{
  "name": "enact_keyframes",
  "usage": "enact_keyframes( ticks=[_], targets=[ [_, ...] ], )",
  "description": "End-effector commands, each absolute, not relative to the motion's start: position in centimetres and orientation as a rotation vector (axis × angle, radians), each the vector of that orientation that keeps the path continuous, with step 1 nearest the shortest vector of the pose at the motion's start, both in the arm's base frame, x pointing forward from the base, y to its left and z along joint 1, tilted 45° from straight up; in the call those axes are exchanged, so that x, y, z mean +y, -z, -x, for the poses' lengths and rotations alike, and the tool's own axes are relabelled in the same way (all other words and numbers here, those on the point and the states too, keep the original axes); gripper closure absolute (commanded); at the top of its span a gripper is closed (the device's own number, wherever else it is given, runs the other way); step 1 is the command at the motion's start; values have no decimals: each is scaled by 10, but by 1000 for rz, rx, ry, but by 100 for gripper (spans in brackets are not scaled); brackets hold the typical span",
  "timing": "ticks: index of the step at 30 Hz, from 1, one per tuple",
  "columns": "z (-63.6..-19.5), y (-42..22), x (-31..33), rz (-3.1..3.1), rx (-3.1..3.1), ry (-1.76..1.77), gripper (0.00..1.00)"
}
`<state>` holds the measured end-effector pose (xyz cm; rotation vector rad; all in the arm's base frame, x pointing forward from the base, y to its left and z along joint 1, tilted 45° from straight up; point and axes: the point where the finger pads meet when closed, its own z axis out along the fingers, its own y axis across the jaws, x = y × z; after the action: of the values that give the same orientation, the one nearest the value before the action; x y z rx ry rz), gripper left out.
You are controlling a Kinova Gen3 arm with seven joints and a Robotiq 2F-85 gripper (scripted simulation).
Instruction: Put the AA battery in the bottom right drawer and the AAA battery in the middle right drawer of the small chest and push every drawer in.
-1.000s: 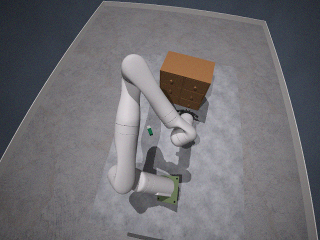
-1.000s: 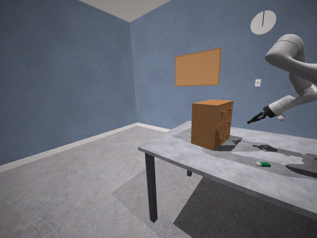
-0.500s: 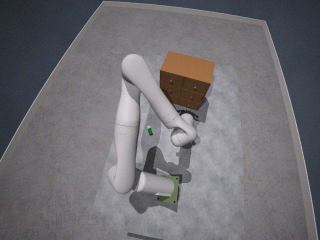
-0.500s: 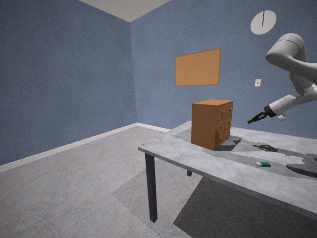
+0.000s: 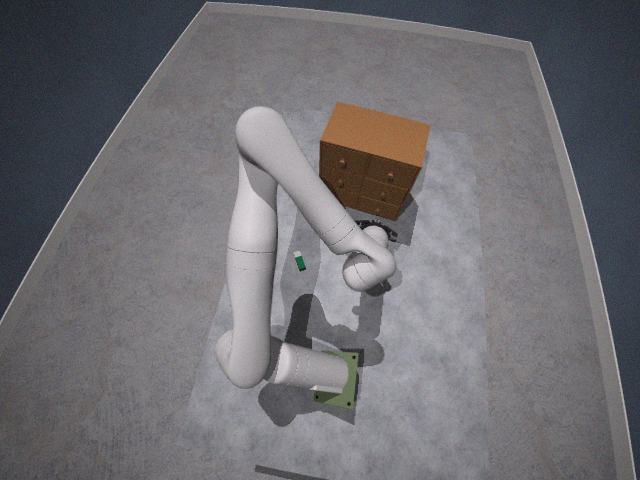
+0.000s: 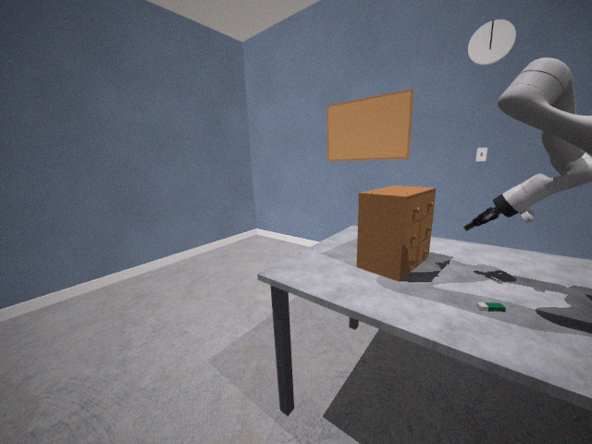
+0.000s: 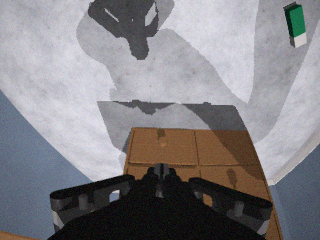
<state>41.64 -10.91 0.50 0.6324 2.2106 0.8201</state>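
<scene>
While the empty pincer [image 5: 375, 223] [image 6: 467, 227] [image 7: 161, 172] hovers — fully closed — before the chest [image 5: 375, 131] [image 6: 381, 231] [image 7: 165, 145], apart, drawers facing it.

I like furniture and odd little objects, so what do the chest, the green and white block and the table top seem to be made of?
Chest: probably matt wood, going by its even brown, faintly grained faces. Block: perhaps rubber or plastic; crisp colours, no clear shine. Table top: mottled grey, like dull stone or concrete, possibly laminate.
</scene>
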Motion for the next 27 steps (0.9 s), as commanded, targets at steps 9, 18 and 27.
enact_keyframes(
  ticks=[9, 18, 27],
  targets=[
    [-414, -13, -115, -611, 2250, -837, 100],
    [-409, -18, -119, -594, 2304, -866, 100],
    [-403, -24, -123, -574, 2359, -897, 100]
  ],
)
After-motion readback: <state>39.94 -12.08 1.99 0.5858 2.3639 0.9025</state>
